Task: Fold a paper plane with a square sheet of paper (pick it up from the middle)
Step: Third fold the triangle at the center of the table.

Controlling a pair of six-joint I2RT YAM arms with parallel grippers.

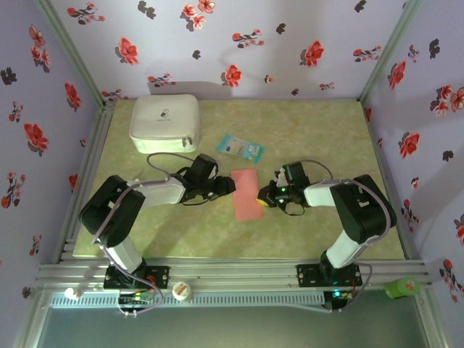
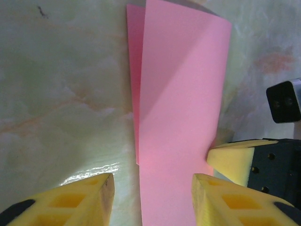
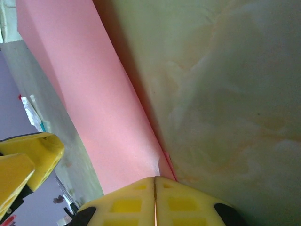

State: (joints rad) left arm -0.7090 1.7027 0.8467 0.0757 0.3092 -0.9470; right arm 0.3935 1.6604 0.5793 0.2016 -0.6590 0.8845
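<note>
The square sheet of paper (image 1: 246, 194) lies folded into a long salmon-pink rectangle at the middle of the table, with no pointed nose. In the left wrist view one narrower layer of the paper (image 2: 181, 117) peeks out on its left side. My left gripper (image 1: 229, 187) (image 2: 153, 190) is open at the sheet's left edge, one finger over bare table, the other over the paper's right part. My right gripper (image 1: 265, 194) (image 3: 155, 186) is shut on the sheet's (image 3: 99, 108) right edge, which dimples at the fingertips. Its yellow fingertip (image 2: 235, 157) touches that edge.
A white case (image 1: 164, 123) stands at the back left. A light-blue packet (image 1: 241, 148) lies just behind the paper. Flowered walls close three sides. An aluminium rail (image 1: 232, 274) runs along the front, with a green object (image 1: 402, 288) at its right end.
</note>
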